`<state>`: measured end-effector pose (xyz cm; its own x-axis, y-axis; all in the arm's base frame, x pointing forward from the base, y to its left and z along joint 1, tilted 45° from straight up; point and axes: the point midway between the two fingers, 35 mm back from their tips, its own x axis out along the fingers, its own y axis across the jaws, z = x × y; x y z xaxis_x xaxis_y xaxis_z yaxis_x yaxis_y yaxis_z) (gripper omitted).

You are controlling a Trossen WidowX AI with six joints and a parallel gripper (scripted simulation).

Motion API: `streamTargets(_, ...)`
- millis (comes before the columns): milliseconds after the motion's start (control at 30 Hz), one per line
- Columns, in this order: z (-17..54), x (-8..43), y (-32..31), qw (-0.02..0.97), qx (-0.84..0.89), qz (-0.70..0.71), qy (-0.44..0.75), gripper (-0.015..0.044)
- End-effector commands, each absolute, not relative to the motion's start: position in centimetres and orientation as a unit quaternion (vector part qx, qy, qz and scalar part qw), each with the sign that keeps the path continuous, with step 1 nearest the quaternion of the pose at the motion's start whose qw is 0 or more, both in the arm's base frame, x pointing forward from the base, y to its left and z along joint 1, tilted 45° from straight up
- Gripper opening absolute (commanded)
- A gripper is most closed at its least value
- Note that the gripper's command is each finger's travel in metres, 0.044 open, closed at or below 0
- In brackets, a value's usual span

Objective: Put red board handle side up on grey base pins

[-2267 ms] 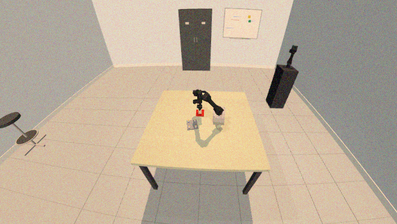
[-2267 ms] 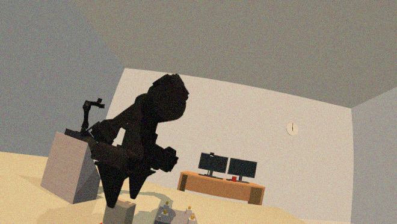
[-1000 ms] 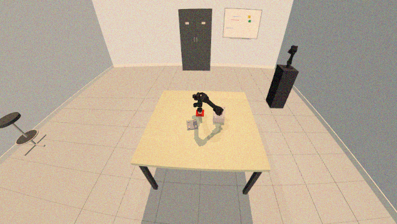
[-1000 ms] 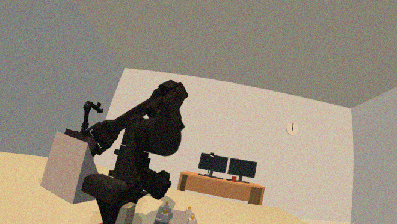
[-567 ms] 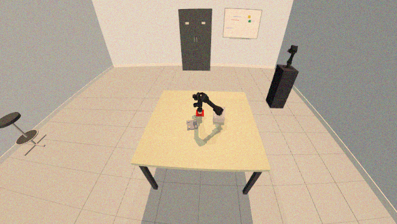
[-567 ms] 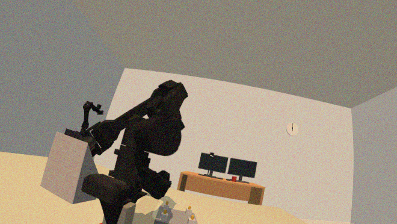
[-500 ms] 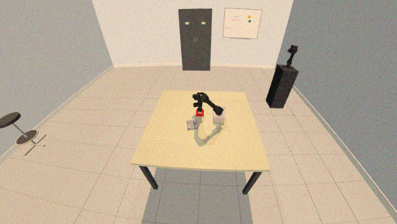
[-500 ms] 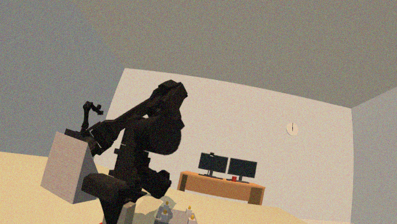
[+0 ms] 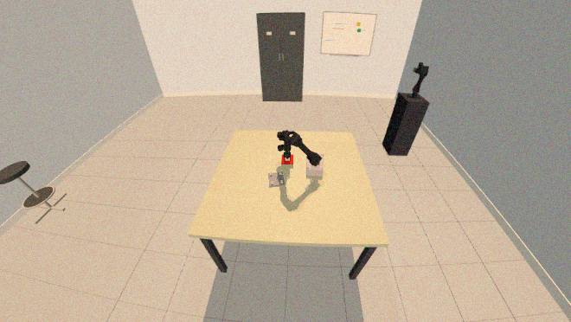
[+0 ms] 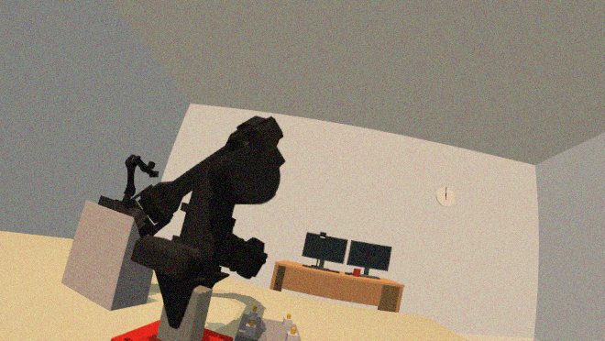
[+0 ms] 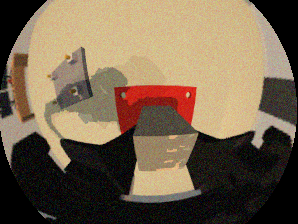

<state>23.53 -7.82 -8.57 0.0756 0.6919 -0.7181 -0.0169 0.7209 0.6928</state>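
The red board (image 9: pixel 284 163) (image 10: pixel 139 331) (image 11: pixel 155 91) is held flat, a little above the table, handle side up. Its two far corner holes show in the wrist view; the near ones are hidden. My gripper (image 9: pixel 287 157) (image 10: pixel 184 315) (image 11: pixel 157 125) points down and is shut on the square grey handle (image 10: pixel 200 312) (image 11: pixel 165 150), one finger on each side. The grey base (image 9: pixel 274 178) (image 10: pixel 273 330) (image 11: pixel 71 80) stands on the table beside the board, turned relative to it in the wrist view. Its four posts with gold pins are uncovered.
My arm stands on a pale block (image 9: pixel 314 171) (image 10: pixel 93 261) on the table (image 9: pixel 242 208), to the right of the board in the top view. The arm's shadow falls across the table and part of the base. A second arm stands on a dark pedestal (image 9: pixel 404 125) away from the table.
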Motion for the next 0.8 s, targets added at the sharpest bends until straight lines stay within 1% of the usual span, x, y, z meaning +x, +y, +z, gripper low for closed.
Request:
streamTargets(0,-7.9,23.6,-8.7,0.684,0.265,0.259,0.628,0.0)
streamTargets(500,-5.0,23.1,-11.1,0.681,0.271,0.261,0.628,0.0)
streamTargets(767,-4.3,23.7,-10.8,0.683,0.267,0.261,0.628,0.0)
